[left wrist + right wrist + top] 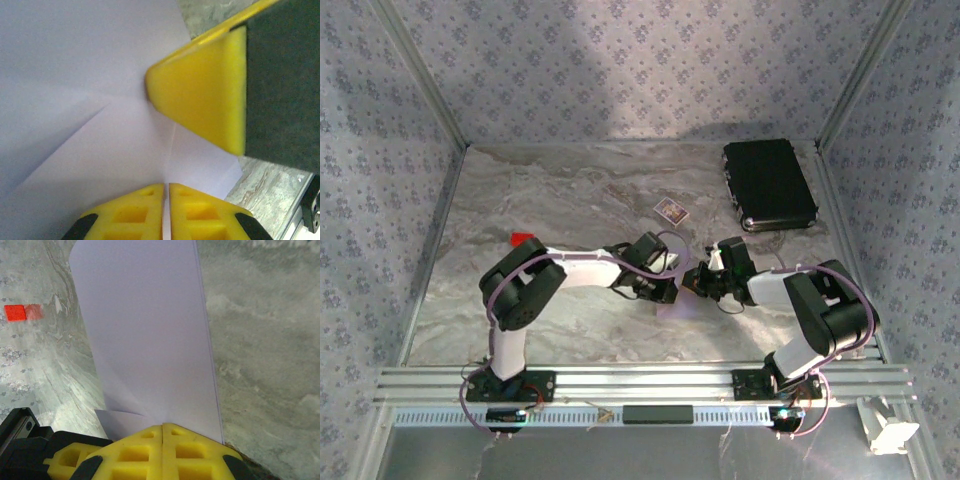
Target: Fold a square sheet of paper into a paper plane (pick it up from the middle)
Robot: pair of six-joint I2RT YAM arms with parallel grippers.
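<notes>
The square sheet of paper (pixel 75 75), pale lilac, is partly folded, with creases running across it. It lies on the table between both arms at mid-table, and a lilac patch (pixel 678 304) shows beneath them. My left gripper (pixel 166 196) has its yellow fingertips a hair apart, and the paper's crease runs into the slit. My right gripper (pixel 163 429) is shut on the near edge of the paper (pixel 150 340), which stretches away from it as a long folded strip. In the left wrist view the right gripper's yellow finger (pixel 205 100) lies against the sheet. From above, the left gripper (pixel 675 284) and the right gripper (pixel 699 280) nearly touch.
A small patterned card (pixel 670 210) lies behind the grippers. A small red block (pixel 523 239) sits to the left, also seen as the red block (pixel 15 312) from the right wrist. A black case (pixel 770 185) stands at the back right. Patterned walls close in the marbled table (pixel 560 190).
</notes>
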